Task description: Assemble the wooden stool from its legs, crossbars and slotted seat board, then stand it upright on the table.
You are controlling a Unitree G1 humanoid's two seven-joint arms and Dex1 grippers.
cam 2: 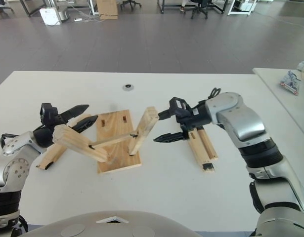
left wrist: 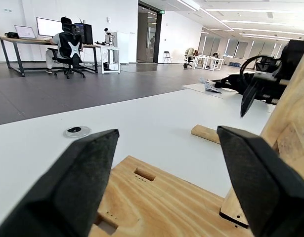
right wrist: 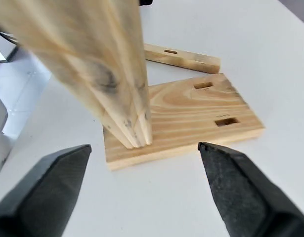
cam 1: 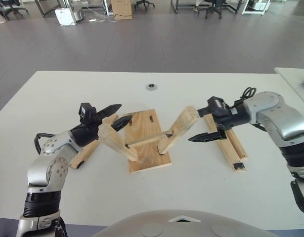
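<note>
Left gripper (cam 1: 126,111) and right gripper (cam 1: 197,125) spread jaws wide beside the leg frame (cam 1: 147,139).

Seat board (cam 1: 143,126) partly hidden beneath leg frame (cam 1: 147,139)

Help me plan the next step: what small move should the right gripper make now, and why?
Probably ease the right gripper forward and close it on the right leg. Its fingers are open and point at that leg. The leg, joined by a crossbar to the left leg, leans tilted over the seat board, so the frame likely needs steadying.
</note>
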